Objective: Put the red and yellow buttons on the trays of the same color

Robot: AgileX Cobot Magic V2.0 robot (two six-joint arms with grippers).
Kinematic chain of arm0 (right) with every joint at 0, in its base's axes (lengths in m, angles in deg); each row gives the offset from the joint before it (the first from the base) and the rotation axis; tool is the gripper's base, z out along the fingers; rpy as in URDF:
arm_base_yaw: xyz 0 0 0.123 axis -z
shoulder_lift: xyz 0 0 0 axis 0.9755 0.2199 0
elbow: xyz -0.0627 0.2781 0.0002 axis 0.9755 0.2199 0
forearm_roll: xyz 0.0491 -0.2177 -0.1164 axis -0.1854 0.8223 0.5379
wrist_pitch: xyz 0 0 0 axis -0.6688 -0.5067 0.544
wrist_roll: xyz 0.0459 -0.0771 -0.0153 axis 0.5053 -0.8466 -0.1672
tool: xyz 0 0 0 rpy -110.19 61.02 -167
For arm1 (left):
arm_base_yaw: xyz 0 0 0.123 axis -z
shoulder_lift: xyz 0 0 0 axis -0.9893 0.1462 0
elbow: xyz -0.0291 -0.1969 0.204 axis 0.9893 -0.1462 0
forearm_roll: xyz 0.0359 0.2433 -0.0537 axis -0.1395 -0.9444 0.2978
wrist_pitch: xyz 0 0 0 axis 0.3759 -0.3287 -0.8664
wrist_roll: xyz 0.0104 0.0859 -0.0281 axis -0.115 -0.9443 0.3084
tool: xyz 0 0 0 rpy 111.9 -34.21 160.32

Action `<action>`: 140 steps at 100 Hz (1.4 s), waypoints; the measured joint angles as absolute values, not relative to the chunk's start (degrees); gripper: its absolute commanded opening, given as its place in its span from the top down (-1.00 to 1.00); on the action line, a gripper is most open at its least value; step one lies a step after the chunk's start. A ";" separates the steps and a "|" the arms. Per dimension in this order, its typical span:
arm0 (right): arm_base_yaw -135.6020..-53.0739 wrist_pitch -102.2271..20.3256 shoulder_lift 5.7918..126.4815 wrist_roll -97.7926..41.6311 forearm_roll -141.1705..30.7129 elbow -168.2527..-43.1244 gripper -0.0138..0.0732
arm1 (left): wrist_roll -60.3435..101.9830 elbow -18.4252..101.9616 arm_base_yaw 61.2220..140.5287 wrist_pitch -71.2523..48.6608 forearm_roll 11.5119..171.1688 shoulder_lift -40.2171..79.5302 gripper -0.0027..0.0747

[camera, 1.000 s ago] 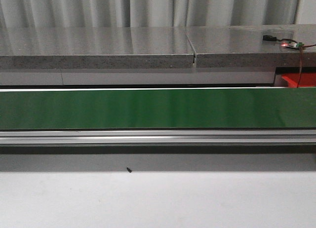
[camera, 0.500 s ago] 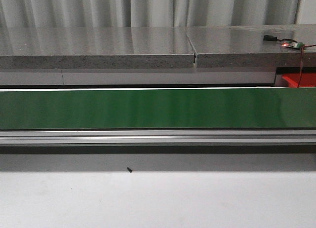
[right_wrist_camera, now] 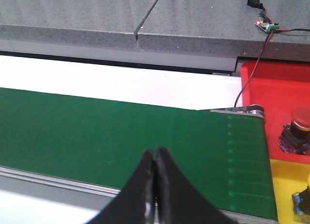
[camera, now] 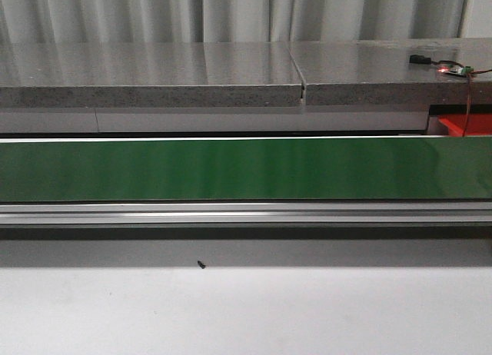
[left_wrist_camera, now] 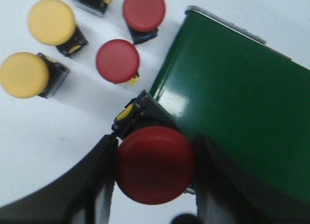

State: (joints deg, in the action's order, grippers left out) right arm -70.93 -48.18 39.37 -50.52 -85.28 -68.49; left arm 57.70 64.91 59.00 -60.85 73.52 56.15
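Note:
In the left wrist view my left gripper (left_wrist_camera: 155, 149) is shut on a red button (left_wrist_camera: 155, 165), its black base (left_wrist_camera: 138, 112) at the end of the green belt (left_wrist_camera: 232, 122). Beyond it on the white table stand two more red buttons (left_wrist_camera: 117, 60) (left_wrist_camera: 144, 10) and several yellow buttons (left_wrist_camera: 51, 21) (left_wrist_camera: 24, 74). My right gripper (right_wrist_camera: 155, 153) is shut on nothing, over the green belt (right_wrist_camera: 97, 132). At that belt's end sit a red tray (right_wrist_camera: 276, 88) holding a red button (right_wrist_camera: 298, 129) and a yellow tray (right_wrist_camera: 286, 185) with a button (right_wrist_camera: 304, 197) cut off by the frame edge.
The front view shows the green belt (camera: 246, 168) along an aluminium rail (camera: 246, 213), a grey stone counter (camera: 154, 71) behind it, and a corner of the red tray (camera: 469, 124). A small circuit board with wires (right_wrist_camera: 267, 25) lies on the counter.

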 measured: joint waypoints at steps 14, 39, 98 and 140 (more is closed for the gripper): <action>-70.93 -48.18 39.37 -50.52 -85.28 -68.49 0.82 | 57.32 64.91 62.27 -60.85 73.87 57.77 0.61; -70.93 -48.30 39.37 -50.52 -85.28 -68.49 0.82 | 56.82 64.91 63.21 -60.85 75.12 60.90 -0.33; -70.93 -48.30 39.37 -50.52 -85.28 -68.49 0.82 | 52.58 68.40 58.77 -60.98 82.72 57.78 -0.50; -70.93 -48.30 39.37 -50.52 -85.28 -68.49 0.82 | 56.22 68.79 46.70 -67.25 69.18 62.60 -0.50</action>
State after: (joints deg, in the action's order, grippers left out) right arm -70.93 -48.30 39.37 -50.52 -85.28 -68.49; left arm 56.22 68.79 46.70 -67.25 69.18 62.60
